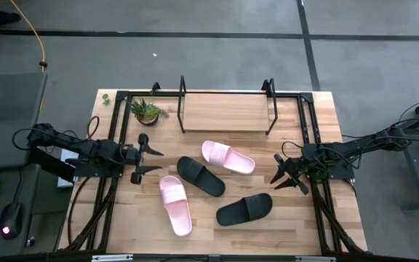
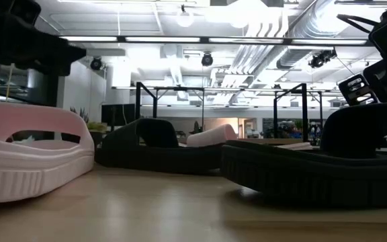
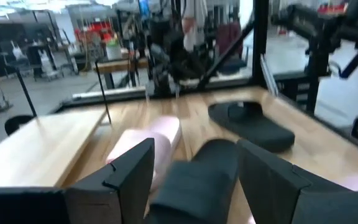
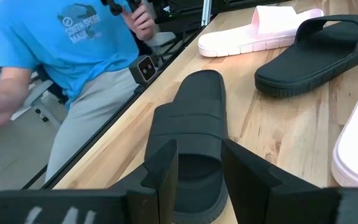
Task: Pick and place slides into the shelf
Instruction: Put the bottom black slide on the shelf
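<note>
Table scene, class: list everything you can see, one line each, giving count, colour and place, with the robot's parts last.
pink slides: two, pale pink, mid-table and front left.
black slides: two, black, mid-table and front right.
shelf: one, black rods with wooden board, back of table, nothing on it.
plant: one, green, left of shelf.
person: one, blue shirt, beyond the table's edge.
left gripper: open, left side.
right gripper: part open, right side.

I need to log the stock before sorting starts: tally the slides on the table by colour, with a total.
Pale pink slides: 2, one near the shelf, one near the front edge.
Matte black slides: 2, one mid-table, one toward the right side.
Total: 4 slides, none on the shelf yet.
</note>
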You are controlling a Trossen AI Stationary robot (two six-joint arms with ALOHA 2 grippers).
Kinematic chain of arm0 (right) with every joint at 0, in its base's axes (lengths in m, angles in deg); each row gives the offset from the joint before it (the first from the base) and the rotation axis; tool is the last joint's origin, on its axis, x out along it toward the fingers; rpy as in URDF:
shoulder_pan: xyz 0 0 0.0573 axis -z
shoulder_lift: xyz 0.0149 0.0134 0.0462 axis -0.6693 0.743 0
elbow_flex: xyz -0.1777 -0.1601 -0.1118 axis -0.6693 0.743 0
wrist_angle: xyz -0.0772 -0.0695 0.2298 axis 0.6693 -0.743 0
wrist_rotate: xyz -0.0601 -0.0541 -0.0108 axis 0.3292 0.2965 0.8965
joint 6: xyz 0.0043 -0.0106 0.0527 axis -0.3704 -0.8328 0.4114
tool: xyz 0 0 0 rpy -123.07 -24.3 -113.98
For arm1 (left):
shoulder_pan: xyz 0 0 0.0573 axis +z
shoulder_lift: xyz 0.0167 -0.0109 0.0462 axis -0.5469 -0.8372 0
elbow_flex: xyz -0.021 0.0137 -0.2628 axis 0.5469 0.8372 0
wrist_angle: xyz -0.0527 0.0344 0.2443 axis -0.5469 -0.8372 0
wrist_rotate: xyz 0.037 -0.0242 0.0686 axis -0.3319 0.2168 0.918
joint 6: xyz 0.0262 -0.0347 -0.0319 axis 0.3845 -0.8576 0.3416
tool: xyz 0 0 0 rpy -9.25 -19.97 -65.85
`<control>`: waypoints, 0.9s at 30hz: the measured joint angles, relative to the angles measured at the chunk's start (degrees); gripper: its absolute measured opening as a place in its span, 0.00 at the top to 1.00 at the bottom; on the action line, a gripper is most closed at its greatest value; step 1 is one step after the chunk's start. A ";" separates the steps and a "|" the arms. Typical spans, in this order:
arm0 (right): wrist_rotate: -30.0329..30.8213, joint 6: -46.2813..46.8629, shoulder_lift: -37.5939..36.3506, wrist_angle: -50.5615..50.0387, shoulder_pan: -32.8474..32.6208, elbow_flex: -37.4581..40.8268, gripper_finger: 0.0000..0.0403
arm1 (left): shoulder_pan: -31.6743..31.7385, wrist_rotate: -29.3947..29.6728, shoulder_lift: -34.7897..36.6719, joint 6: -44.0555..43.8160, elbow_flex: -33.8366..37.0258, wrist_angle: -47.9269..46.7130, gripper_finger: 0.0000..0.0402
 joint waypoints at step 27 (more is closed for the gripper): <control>-0.11 -0.01 -0.01 0.00 -0.01 -0.01 0.71 | 0.00 2.60 0.00 -0.15 0.00 0.04 0.47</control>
